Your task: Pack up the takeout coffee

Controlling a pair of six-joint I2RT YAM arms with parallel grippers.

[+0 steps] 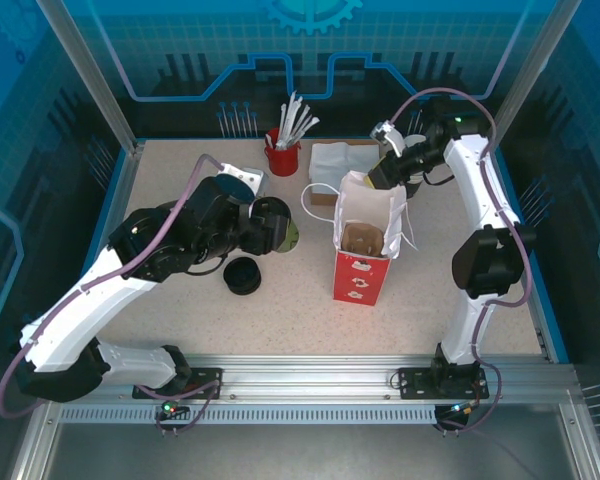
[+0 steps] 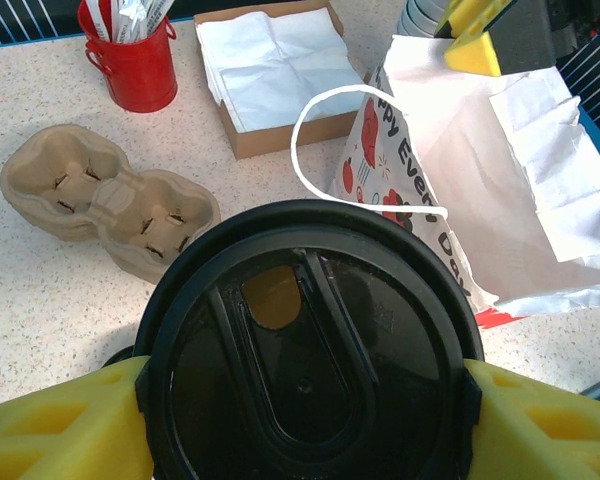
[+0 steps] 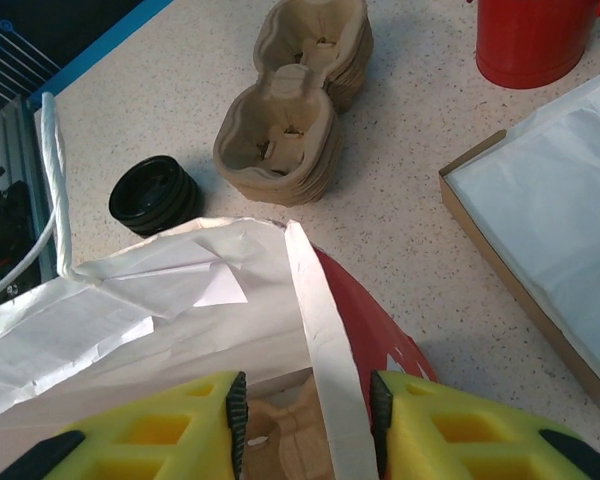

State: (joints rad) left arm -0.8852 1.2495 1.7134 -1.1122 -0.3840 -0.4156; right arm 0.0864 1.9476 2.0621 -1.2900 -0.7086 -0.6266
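Bare tabletop point(image 1: 300, 300) between black lid stack point(image 1: 243, 275) and paper bag point(image 1: 365, 270); bag mouth open upward, cardboard carrier point(image 1: 362, 240) inside.

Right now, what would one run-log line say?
left gripper: gripping black-lidded olive-brown paper coffee cup | right gripper: straddling rim of open red-and-white paper bag | cup: not yet bagged

One takeout coffee point(image 2: 305, 380), one bag point(image 2: 480, 150), one red pail point(image 2: 140, 70), one napkin box point(image 2: 275, 60).

Work surface: flat speckled beige table top point(image 1: 310, 320), bordered by a blue edge strip point(image 1: 180, 142). Silver aluminium rail point(image 1: 310, 375) at 6 o'clock. Translucent blue wall panels with gear-and-circuit graphics point(image 1: 310, 45) at 12 o'clock, framed by slanted aluminium posts point(image 1: 85, 70).
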